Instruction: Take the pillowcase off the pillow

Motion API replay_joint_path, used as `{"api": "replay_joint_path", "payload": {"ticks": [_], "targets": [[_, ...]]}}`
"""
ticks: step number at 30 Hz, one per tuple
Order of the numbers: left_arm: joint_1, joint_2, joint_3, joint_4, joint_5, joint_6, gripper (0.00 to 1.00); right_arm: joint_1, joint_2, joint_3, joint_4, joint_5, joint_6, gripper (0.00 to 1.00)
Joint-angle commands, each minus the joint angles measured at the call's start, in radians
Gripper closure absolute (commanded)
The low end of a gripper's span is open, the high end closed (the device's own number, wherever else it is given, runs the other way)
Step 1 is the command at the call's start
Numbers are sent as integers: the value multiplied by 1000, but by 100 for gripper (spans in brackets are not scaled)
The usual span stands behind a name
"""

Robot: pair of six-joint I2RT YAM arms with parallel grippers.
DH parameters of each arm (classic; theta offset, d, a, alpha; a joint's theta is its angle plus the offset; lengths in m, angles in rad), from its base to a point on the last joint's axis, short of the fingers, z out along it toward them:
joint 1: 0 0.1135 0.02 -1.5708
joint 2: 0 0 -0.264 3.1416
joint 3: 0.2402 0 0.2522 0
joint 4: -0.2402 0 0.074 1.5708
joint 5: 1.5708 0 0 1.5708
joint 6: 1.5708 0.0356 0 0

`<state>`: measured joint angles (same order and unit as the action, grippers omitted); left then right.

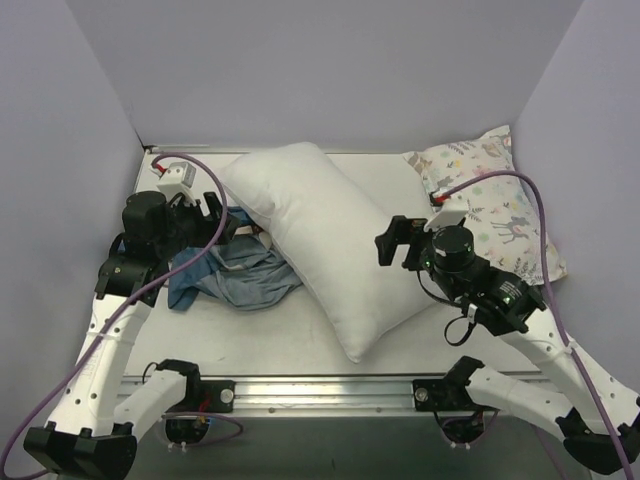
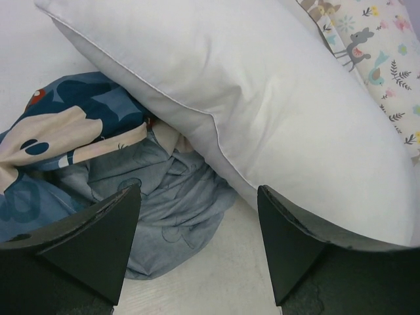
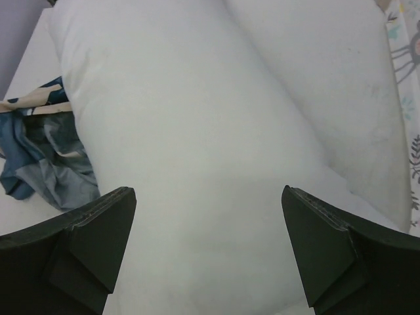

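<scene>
The plain white pillow (image 1: 325, 240) lies bare and diagonal across the table's middle, also filling the left wrist view (image 2: 262, 98) and right wrist view (image 3: 197, 144). The dark-blue pillowcase (image 1: 235, 272) sits crumpled in a heap left of it, partly tucked under the pillow's edge; its cream patch and paler inside show (image 2: 151, 203), and a corner appears (image 3: 46, 151). My left gripper (image 1: 222, 218) hangs open just above the heap (image 2: 197, 223), nothing between its fingers. My right gripper (image 1: 395, 243) stands open over the pillow's right side (image 3: 207, 223), holding nothing.
A smaller white pillow with pastel deer and flower print (image 1: 495, 200) lies at the back right, its edge also visible (image 2: 387, 52). Grey walls close the table in on the left, back and right. A metal rail (image 1: 320, 392) runs along the near edge.
</scene>
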<state>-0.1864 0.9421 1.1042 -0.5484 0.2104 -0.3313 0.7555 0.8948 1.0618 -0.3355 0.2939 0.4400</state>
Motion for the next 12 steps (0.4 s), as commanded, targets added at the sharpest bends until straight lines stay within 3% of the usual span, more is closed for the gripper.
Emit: {"api": "replay_joint_path", "payload": {"ticks": [1, 12], "targets": [[-2, -43, -23, -7, 9, 28, 20, -31, -83, -68, -30, 74, -14, 0], [-2, -69, -33, -28, -5, 38, 19, -39, -99, -89, -53, 42, -29, 0]]}}
